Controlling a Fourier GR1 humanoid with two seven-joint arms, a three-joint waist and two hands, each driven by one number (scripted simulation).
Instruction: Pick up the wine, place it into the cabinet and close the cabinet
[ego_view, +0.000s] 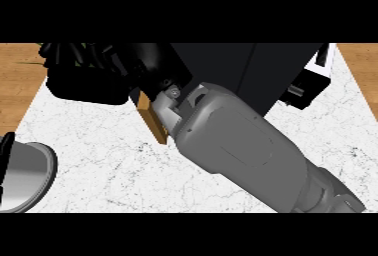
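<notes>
Right hand (151, 62), black and bulky, sat at the upper middle of the frame on the end of a grey forearm (251, 150) rising from the lower right; whether its fingers were spread or curled could not be told. No wine bottle was distinguishable (the hand may have hidden it). A brown cabinet door edge (155, 122) showed just below the hand, with a dark cabinet (236, 70) behind. A metal bowl (26, 175) lay at lower left on the marble counter (111, 170).

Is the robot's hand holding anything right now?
Cannot tell. The right hand reaches up by the dark cabinet, but its fingers and anything in them are hidden. No wine shows.
</notes>
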